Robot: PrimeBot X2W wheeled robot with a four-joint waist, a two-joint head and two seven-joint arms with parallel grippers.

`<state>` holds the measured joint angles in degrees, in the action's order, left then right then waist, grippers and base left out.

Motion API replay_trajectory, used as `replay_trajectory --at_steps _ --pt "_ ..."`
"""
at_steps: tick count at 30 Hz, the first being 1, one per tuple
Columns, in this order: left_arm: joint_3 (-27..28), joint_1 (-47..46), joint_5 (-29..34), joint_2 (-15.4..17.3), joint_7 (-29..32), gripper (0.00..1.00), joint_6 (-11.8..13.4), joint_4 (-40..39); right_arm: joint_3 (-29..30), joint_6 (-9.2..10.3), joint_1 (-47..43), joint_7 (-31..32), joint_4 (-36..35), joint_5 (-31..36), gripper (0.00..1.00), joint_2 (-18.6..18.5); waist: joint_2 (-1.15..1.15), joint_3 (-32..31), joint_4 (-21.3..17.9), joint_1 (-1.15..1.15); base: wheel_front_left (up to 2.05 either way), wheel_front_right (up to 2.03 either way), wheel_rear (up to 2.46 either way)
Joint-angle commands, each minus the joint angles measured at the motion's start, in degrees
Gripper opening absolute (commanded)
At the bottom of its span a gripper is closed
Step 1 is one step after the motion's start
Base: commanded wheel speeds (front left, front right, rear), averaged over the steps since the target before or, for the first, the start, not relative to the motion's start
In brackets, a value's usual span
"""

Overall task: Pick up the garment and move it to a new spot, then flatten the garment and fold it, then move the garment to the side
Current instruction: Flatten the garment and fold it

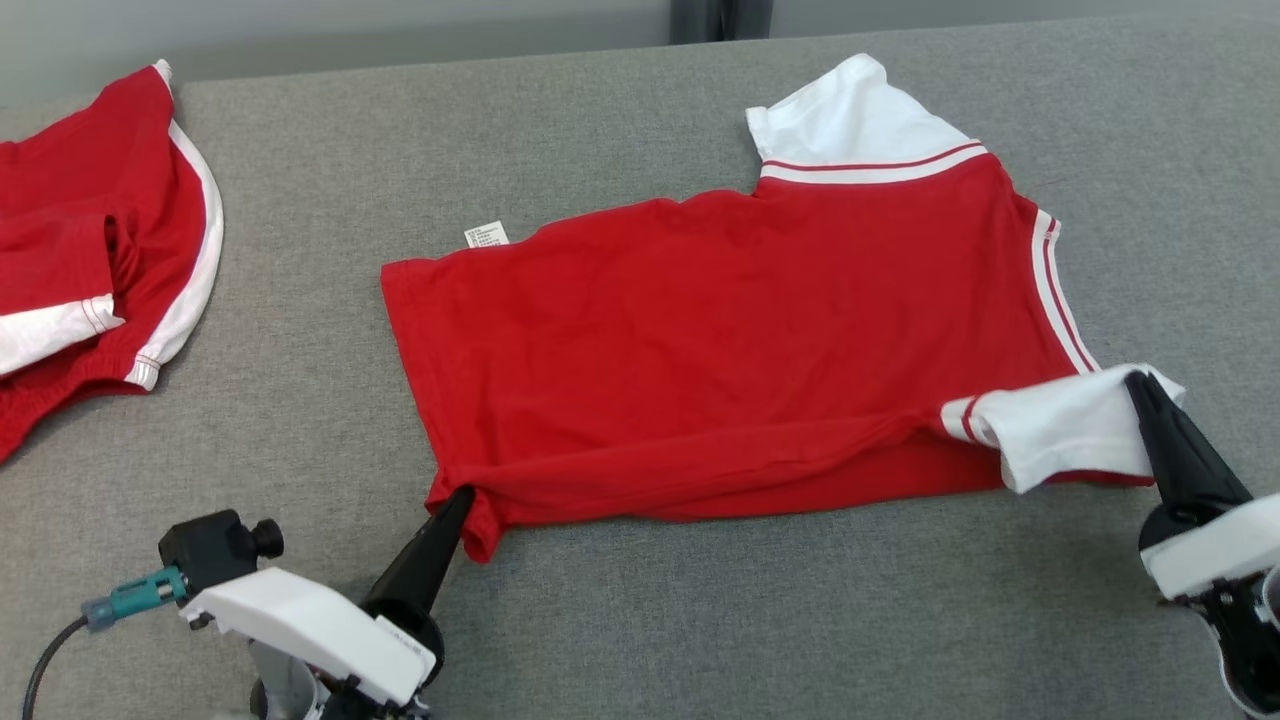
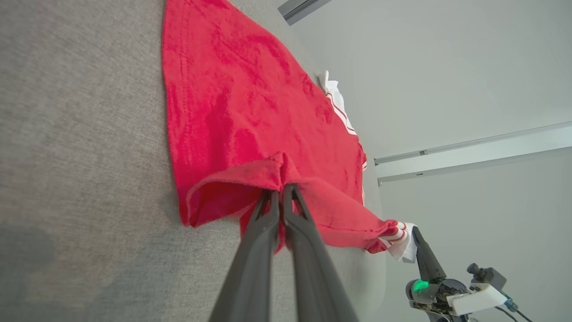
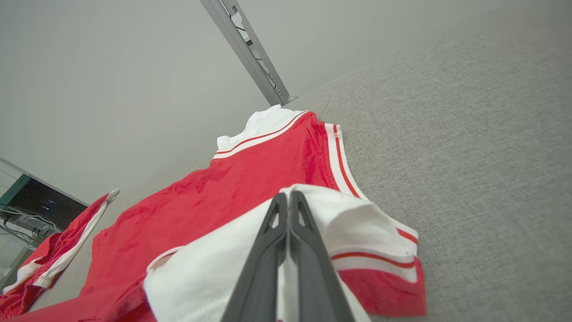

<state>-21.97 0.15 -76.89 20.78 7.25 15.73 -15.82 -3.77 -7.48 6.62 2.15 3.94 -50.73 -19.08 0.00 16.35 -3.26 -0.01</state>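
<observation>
**Two thin pinches on the near edge: a slip would spoil the fold**

Far left, a second red garment lies well apart. The left gripper is clenched on the near-left hem corner of the garment, which is spread over the middle of the grey table, collar to the right. The right gripper is clamped on the near white sleeve.

Each grip takes only an edge of cloth. An uneven lift could pull a corner free. It could also drag the garment askew and bunch the near edge, which is already rolled.

left end effector on garment hem
</observation>
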Motion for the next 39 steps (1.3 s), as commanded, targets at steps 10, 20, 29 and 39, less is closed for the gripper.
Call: replay_trajectory --at_steps 10,20,29,39 --pt "-1.9 -13.1 0.7 -0.4 5.7 0.00 1.4 11.1 -2.6 -0.03 12.9 8.3 7.7 6.5 0.00 -0.5 0.00 1.9 1.7 0.01 0.00 0.00 0.00" --pt "-3.2 -15.6 2.3 1.4 7.3 1.00 0.0 15.2 -7.1 -0.03 20.0 3.9 11.1 11.4 1.00 -0.8 0.00 2.8 1.0 0.01 0.00 0.00 0.00" --pt "-3.6 -6.9 5.3 6.1 4.5 1.00 -2.1 7.8 -5.2 -0.03 10.1 4.7 5.3 14.2 1.00 -7.0 0.00 2.3 0.9 0.01 0.00 0.00 0.00" --pt "-7.3 -10.8 7.1 3.5 6.2 1.00 -1.4 10.3 0.6 -0.02 7.3 10.4 5.5 21.5 1.00 -5.5 0.00 5.7 1.8 0.01 0.00 0.00 0.00"
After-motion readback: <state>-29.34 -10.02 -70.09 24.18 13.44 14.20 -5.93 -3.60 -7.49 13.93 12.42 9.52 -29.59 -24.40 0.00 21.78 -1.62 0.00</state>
